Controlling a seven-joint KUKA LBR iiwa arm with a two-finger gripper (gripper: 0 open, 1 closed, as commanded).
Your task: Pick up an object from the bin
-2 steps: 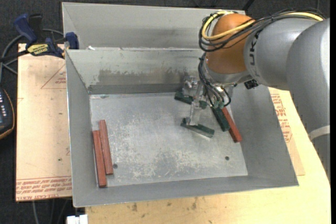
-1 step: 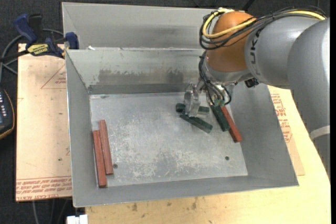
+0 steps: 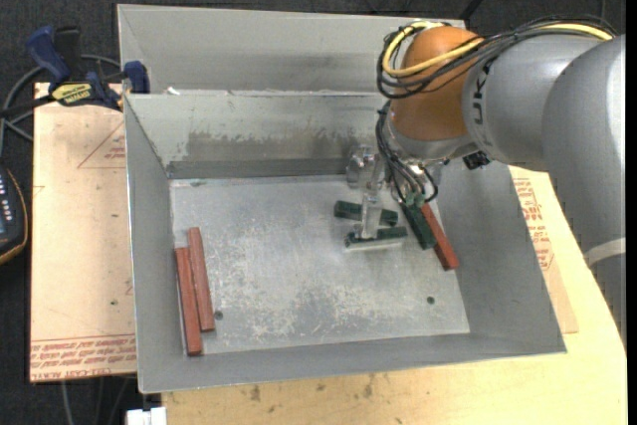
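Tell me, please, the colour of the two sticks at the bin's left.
The sticks are reddish brown; camera view.

A grey metal bin (image 3: 299,314) with a few sticks on its floor.
Two red-brown sticks (image 3: 194,292) lie side by side, touching, at the lower left. Right of the middle lie small dark green pieces (image 3: 350,210). Just beside them lie a green stick (image 3: 420,226) and a brown stick (image 3: 445,254), close together.
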